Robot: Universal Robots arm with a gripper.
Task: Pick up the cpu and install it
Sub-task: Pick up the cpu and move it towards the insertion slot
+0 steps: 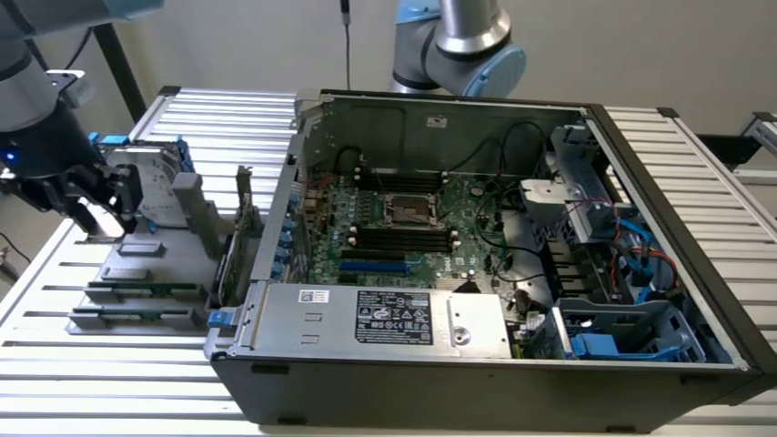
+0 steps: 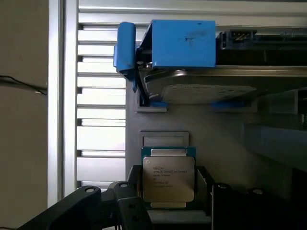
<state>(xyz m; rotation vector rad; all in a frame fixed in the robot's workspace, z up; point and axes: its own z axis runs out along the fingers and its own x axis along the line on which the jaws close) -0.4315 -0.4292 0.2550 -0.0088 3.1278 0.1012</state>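
The cpu (image 2: 168, 178), a small square chip with a silver top and printed text, sits between my gripper's (image 2: 169, 194) dark fingers (image 2: 133, 203), which press on its two side edges. It hangs slightly above an empty grey recess (image 2: 164, 138) of the parts tray (image 1: 134, 273). In the exterior view my gripper (image 1: 107, 218) is at the exterior view's left, over that tray and well apart from the open computer case (image 1: 486, 246). The motherboard's bare cpu socket (image 1: 409, 211) lies in the middle of the case.
A silver hard drive in a blue bracket (image 1: 148, 177) (image 2: 192, 81) stands just behind my gripper. Two green memory sticks (image 1: 140, 293) lie at the tray's front. A second robot arm (image 1: 459, 45) rises behind the case. The case walls, cables and power supply (image 1: 388, 317) surround the motherboard.
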